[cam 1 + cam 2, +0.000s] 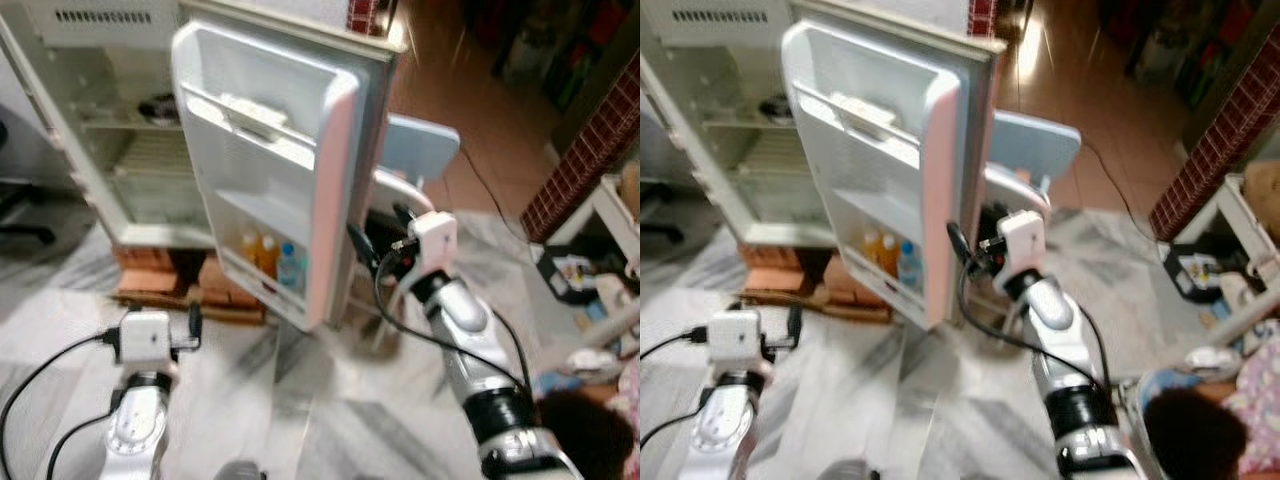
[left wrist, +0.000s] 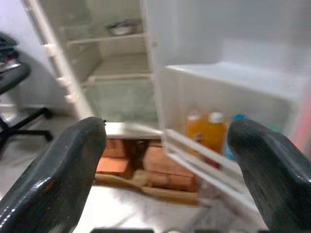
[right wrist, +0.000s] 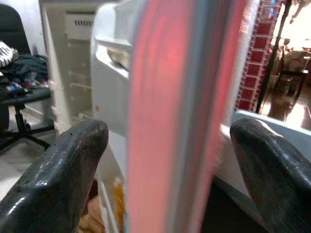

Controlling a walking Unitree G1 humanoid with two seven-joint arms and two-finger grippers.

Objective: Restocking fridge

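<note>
The small white fridge (image 1: 120,130) stands open, its door (image 1: 270,150) swung out toward me. The door's lower shelf holds two orange bottles (image 1: 258,252) and a clear blue-capped bottle (image 1: 290,265). A dark bowl (image 1: 160,107) sits on an inner shelf. My right gripper (image 1: 378,235) is at the door's free edge and open. In the right wrist view the pinkish door edge (image 3: 180,97) runs between its spread fingers (image 3: 63,179). My left gripper (image 1: 190,325) is low in front of the fridge, open and holding nothing. It faces the bottles (image 2: 206,133).
Bricks and boards (image 1: 160,280) prop up the fridge. An office chair (image 1: 20,215) stands at the left and a pale blue chair (image 1: 420,145) behind the door. A brick-patterned wall (image 1: 585,150) and floor clutter (image 1: 570,275) lie on the right. A person's dark hair (image 1: 1185,420) is close by my right arm.
</note>
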